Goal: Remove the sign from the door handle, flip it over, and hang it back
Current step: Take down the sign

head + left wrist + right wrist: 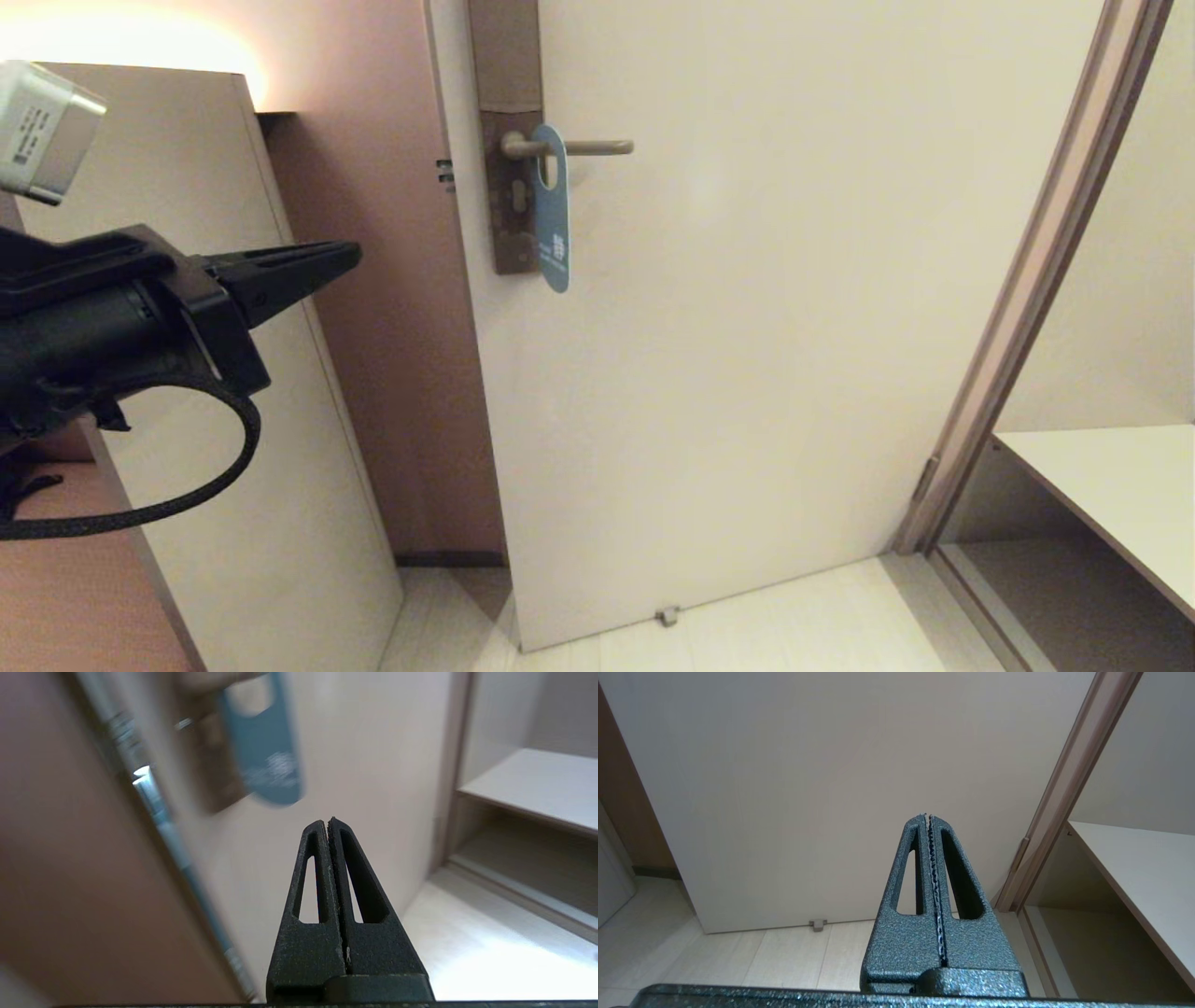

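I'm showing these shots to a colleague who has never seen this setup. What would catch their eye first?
Probably the teal-blue sign hanging from the door handle on the pale door, the one spot of colour. Next, the big black left gripper at the left of the head view, jaws shut on nothing, apart from the sign. The right gripper points low at the door, jaws shut too.

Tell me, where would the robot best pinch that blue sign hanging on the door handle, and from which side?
Probably the lower end of the sign. It hangs from the door handle edge-on to the door, so both flat faces are free there. The left gripper, now shut and off to the left, could open and come in level from the front, one finger on each face.
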You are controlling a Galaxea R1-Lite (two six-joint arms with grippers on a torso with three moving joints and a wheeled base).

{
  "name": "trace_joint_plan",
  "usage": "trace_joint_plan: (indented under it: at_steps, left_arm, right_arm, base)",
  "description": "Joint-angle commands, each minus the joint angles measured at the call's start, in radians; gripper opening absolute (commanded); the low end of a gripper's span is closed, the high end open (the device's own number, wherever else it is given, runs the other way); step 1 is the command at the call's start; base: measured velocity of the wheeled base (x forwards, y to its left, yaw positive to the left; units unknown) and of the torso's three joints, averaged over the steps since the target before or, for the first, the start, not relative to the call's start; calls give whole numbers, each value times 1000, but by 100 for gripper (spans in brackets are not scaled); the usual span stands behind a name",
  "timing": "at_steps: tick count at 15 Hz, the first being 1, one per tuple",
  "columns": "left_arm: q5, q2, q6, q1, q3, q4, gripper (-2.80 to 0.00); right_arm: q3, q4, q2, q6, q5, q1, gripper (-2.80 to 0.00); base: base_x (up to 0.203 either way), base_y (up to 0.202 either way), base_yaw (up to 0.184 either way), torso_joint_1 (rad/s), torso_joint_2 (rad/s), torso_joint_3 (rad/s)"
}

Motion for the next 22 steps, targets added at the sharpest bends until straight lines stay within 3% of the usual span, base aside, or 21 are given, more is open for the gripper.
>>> trace_joint_plan:
  at_steps: [1,5,8,17,22]
  left_arm:
    - [-4,51,-1,-43,-37,-1,-280]
    - [-5,167,-9,-107,-138,-1,-280]
    - [-4,269,-60,-149,-225,-3,-280]
    - [0,646,-78,-182,-603,-1,-280]
    - [11,734,-75,-201,-664,-4,-280]
  right_arm:
    - [0,0,1,-1,1,0,-280]
    - [0,0,1,-1,1,0,-280]
    - [0,0,1,-1,1,0,-280]
    - [0,0,1,-1,1,0,-280]
    - [0,0,1,-1,1,0,-280]
  base:
    - [0,0,0,0,0,0]
    - [0,0,0,0,0,0]
    - [0,0,0,0,0,0]
    - [0,0,0,0,0,0]
    - [0,0,0,0,0,0]
